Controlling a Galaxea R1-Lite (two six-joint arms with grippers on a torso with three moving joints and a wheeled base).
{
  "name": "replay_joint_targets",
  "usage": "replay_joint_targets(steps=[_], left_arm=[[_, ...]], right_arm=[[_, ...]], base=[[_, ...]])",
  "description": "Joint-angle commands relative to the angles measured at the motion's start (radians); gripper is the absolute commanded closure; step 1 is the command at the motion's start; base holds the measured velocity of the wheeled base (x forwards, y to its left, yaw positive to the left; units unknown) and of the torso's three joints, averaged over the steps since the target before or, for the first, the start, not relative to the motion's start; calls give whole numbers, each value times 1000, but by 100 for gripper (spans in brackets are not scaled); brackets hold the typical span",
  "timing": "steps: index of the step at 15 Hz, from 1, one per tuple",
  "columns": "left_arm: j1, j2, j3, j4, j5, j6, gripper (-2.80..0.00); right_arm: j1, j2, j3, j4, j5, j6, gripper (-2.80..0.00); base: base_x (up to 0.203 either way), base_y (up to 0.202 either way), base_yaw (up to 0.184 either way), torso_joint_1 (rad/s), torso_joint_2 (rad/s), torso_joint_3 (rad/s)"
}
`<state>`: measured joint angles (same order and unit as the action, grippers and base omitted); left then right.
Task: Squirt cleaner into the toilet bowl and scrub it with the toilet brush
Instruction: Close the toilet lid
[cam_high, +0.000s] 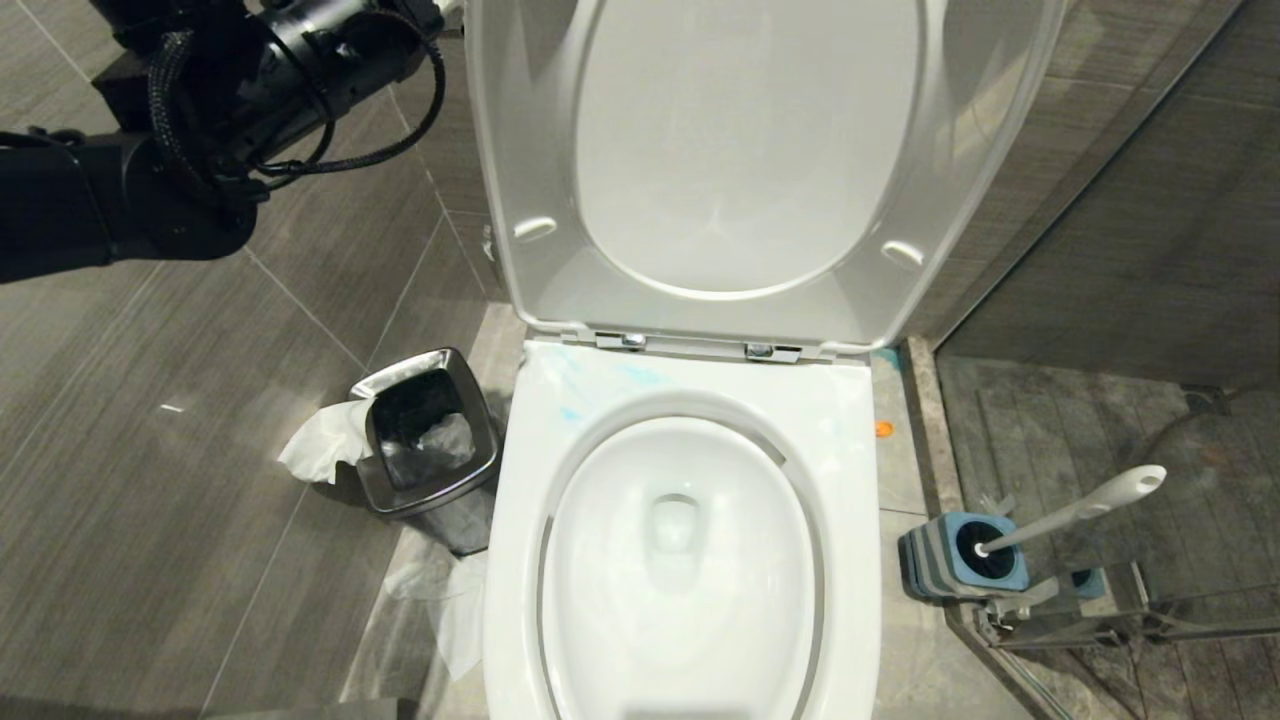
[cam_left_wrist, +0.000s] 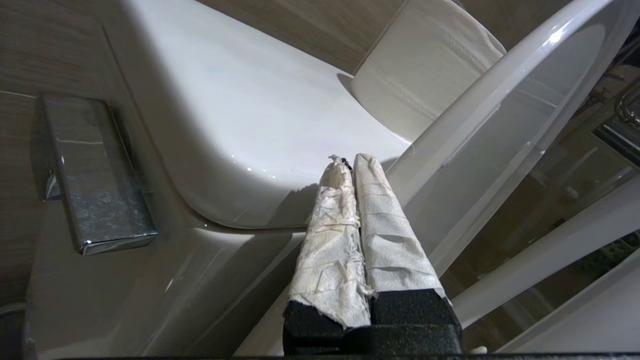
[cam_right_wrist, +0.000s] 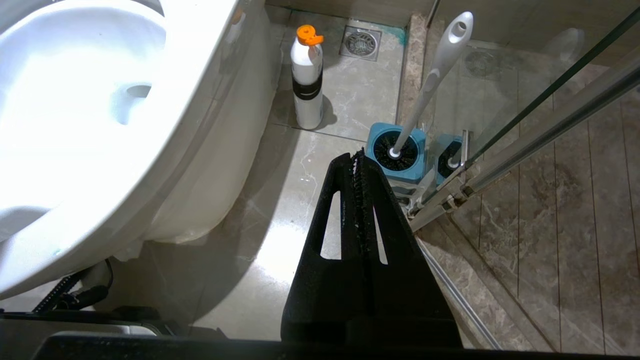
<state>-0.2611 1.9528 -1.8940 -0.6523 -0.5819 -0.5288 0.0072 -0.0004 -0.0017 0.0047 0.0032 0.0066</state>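
1. Toilet bowl (cam_high: 680, 560) fills the near centre of the head view: a glossy white ceramic body with an oval basin, a squarish rim, and the seat and lid (cam_high: 760, 160) both raised against the tiled wall on chrome hinges.
2. Pale turquoise smears of cleaner (cam_high: 610, 385) show on the back ledge of the rim, just in front of the hinges. The basin itself looks clean and white, so I judge the squirting step is not properly done.
3. Right end effector (cam_right_wrist: 361, 165) hangs low beside the bowl's right flank, its black fingers pressed together and holding nothing.
4. A little further off on the floor, the toilet brush (cam_right_wrist: 430, 80) stands in its blue-and-grey holder (cam_right_wrist: 397, 152) against the glass shower partition. Its slim white handle leans away from the bowl, and the black bristle head sits down in the holder.
5. A white bottle with an orange cap (cam_right_wrist: 307, 75) stands on the floor close to the bowl's side, near the floor drain. It is probably the cleaner's bottle.
6. Left end effector (cam_left_wrist: 350, 165) is farthest, up by the cistern behind the raised lid. Its paper-wrapped fingers are closed on nothing, close to the chrome flush plate (cam_left_wrist: 95, 175).
7. To do the step well, the fingers should open before reaching the bottle, take it upright, and aim under the rim, not the ledge.
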Motion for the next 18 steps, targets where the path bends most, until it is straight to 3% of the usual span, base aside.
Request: replay_joint_targets(steps=[1,11,15,18], left_arm=[[-2,6,0,-4,-3,-5,0],[-58,-20,55,3,-17,-17,0],[-51,-53,58,64,-85,-20,0],[-36,-89,71,88,-88,-83,0]], right_arm=[[0,0,0,0,0,0,0],[0,0,0,0,0,0,0],[0,0,0,0,0,0,0],[0,0,0,0,0,0,0]], base=[[0,0,0,0,0,0],[0,0,0,0,0,0],[0,0,0,0,0,0],[0,0,0,0,0,0]])
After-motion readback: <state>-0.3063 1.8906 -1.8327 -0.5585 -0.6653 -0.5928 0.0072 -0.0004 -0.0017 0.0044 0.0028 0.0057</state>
